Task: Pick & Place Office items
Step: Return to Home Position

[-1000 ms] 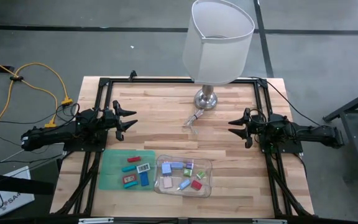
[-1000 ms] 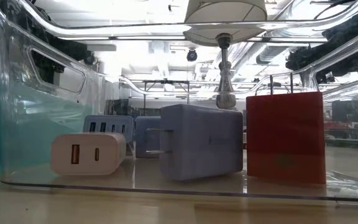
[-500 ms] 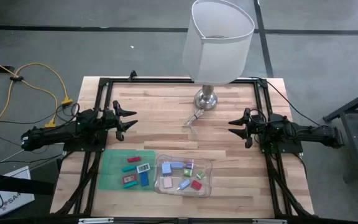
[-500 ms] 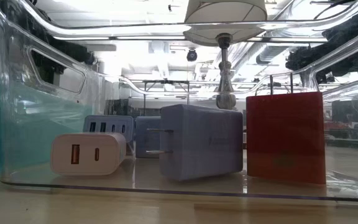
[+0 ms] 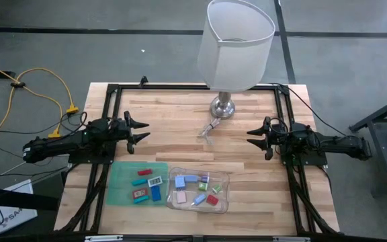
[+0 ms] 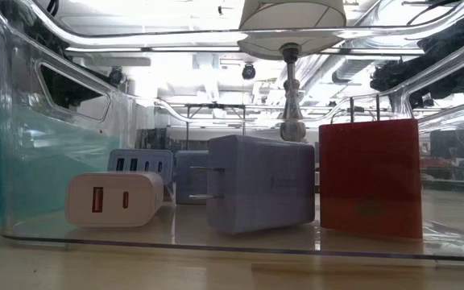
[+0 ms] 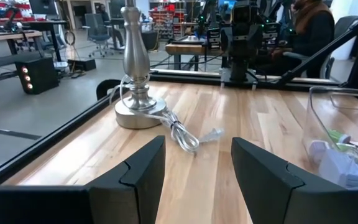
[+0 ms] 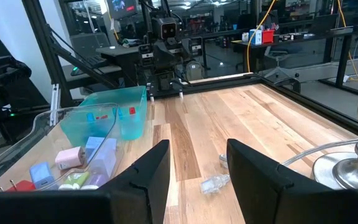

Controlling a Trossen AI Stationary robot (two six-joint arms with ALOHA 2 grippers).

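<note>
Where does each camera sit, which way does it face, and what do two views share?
High: above the table, looking straight down; both arms, left gripper and right gripper open.
Low: at tabletop height, looking through the clear bin at chargers; both grippers show, dark, at the upper left and upper right.
Left wrist: looks across past the lamp base toward the right arm; own fingers in front.
Right wrist: looks opposite, toward the left arm; own fingers in front.
Shared: both wrist views show the lamp base.
</note>
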